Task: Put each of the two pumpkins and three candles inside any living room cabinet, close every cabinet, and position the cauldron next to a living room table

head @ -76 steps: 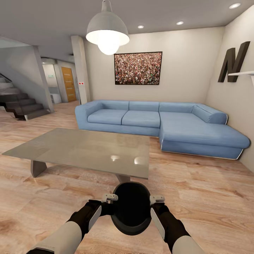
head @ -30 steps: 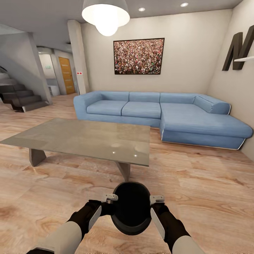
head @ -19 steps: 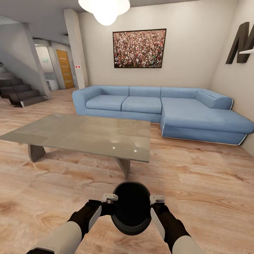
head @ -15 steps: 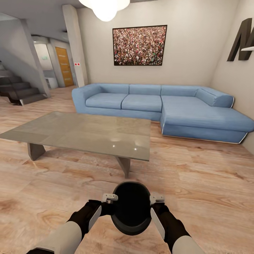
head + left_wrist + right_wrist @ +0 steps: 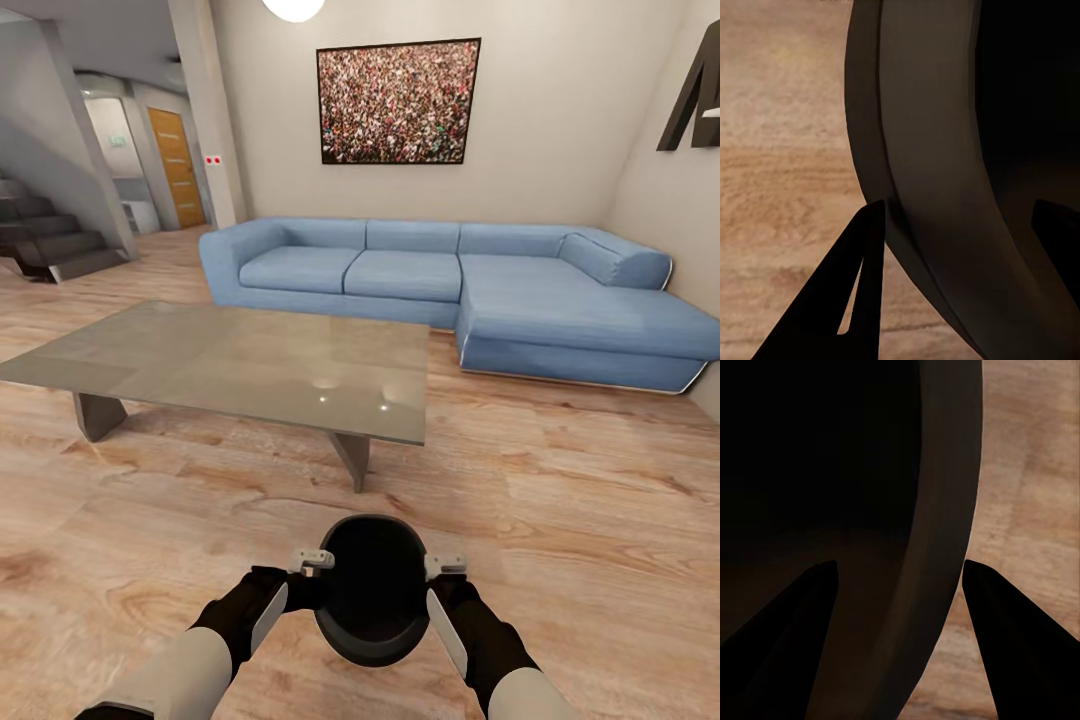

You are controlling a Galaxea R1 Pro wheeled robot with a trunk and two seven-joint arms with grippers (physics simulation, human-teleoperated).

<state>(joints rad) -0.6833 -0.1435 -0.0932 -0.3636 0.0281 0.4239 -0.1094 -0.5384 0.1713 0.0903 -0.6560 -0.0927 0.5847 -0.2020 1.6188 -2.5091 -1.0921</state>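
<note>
Right, my left gripper [image 5: 312,562] and right gripper [image 5: 445,566] each clamp the cauldron [image 5: 372,590] rim, one finger [image 5: 847,300] outside, one inside. It hangs above the floor [image 5: 600,520], near the table [image 5: 240,365] but apart. Cauldron leg underway, I judge; set-down left. Pumpkins, candles, cabinets: can't tell.

Cauldron [image 5: 372,590] sits between left gripper [image 5: 310,561] and right gripper [image 5: 444,567], over the floor [image 5: 580,520]; table [image 5: 240,365] ahead, sofa [image 5: 450,295] behind it
</note>
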